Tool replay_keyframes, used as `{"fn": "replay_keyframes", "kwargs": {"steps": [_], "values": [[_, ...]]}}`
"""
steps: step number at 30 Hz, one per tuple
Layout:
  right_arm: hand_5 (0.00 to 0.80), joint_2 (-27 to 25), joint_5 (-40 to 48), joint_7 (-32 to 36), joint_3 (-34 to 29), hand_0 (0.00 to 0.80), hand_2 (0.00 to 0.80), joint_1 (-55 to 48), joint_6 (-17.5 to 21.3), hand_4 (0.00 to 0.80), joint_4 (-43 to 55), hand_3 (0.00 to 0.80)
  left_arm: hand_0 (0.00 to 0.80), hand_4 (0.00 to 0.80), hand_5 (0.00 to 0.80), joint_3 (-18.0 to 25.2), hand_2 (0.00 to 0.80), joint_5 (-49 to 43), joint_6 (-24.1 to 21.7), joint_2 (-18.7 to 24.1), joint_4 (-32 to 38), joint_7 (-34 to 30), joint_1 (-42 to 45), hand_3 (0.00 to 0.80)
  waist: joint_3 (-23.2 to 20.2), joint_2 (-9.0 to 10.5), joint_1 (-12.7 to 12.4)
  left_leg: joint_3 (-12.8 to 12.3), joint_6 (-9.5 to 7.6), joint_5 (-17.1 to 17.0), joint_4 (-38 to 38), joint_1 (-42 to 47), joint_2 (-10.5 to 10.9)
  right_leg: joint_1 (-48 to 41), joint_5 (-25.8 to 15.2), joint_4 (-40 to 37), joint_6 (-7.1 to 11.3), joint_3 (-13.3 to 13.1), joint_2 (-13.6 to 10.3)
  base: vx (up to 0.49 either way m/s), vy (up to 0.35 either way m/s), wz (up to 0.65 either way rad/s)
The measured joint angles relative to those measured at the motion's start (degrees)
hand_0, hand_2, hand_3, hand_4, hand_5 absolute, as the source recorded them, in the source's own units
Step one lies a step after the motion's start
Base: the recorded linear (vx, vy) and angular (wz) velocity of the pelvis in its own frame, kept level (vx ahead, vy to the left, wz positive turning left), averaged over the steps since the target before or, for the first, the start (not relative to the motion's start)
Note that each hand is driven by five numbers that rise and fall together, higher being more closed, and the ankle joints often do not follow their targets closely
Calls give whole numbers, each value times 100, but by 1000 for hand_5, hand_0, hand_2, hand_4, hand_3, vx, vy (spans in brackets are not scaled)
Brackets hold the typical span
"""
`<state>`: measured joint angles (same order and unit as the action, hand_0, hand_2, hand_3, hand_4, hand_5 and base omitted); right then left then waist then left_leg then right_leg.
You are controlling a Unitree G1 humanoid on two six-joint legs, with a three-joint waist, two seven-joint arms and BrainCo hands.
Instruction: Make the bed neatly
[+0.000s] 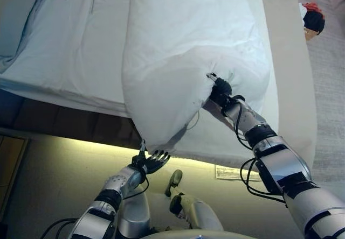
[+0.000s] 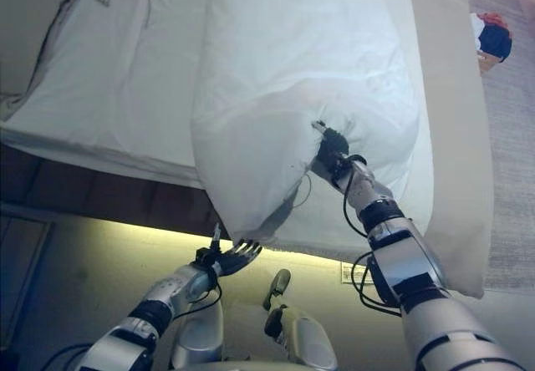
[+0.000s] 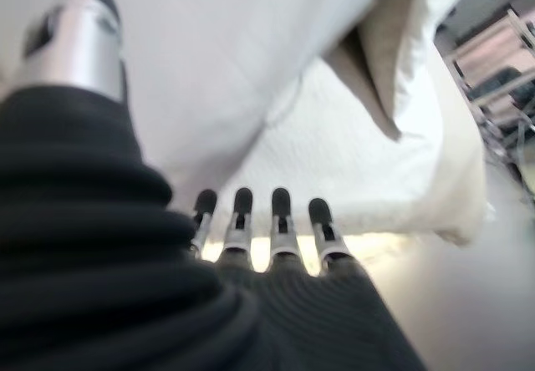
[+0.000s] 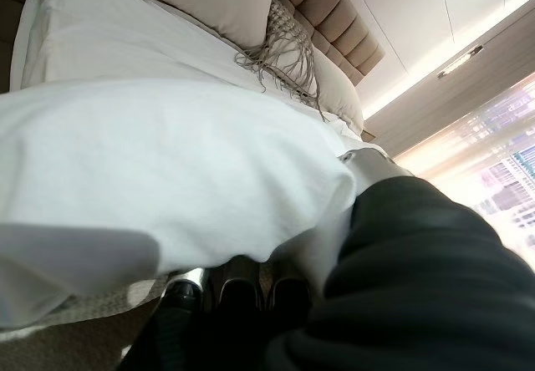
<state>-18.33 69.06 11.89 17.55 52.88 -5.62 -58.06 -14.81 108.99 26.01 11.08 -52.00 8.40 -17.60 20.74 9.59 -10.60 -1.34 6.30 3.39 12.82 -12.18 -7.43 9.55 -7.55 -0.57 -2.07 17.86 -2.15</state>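
White duvet [image 1: 188,50] hangs bunched over the bed's [image 1: 294,88] foot edge because the right hand [image 1: 220,92], fingers curled into its fabric, lifts it for spreading, while the left hand [image 1: 153,161] waits below, fingers straight and empty.

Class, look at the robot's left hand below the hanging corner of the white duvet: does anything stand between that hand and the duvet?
Nothing visible does. The left hand is open just below the hanging corner of the white duvet, with only open air between them. The right hand already grips the duvet farther up.
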Motion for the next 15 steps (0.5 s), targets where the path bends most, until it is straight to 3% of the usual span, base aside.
{"fn": "replay_keyframes", "kwargs": {"steps": [9, 15], "values": [[800, 209, 430, 1, 133, 800, 800, 0, 210, 800, 591, 800, 0, 0, 0, -196, 0, 100, 101, -41, -61, 23, -123, 0, 181, 34, 23, -10, 34, 24, 47, -49, -50, 29, -9, -20, -13, -3, 50, -13, -35, -1], [800, 688, 810, -34, 169, 800, 800, -37, 220, 800, 1060, 800, 0, 0, 0, -363, 0, 104, -109, -187, -42, -374, -435, 0, 297, 129, 125, -34, 59, 40, 99, -56, -94, 36, -21, -19, -30, -34, 98, -19, -6, -3]]}}
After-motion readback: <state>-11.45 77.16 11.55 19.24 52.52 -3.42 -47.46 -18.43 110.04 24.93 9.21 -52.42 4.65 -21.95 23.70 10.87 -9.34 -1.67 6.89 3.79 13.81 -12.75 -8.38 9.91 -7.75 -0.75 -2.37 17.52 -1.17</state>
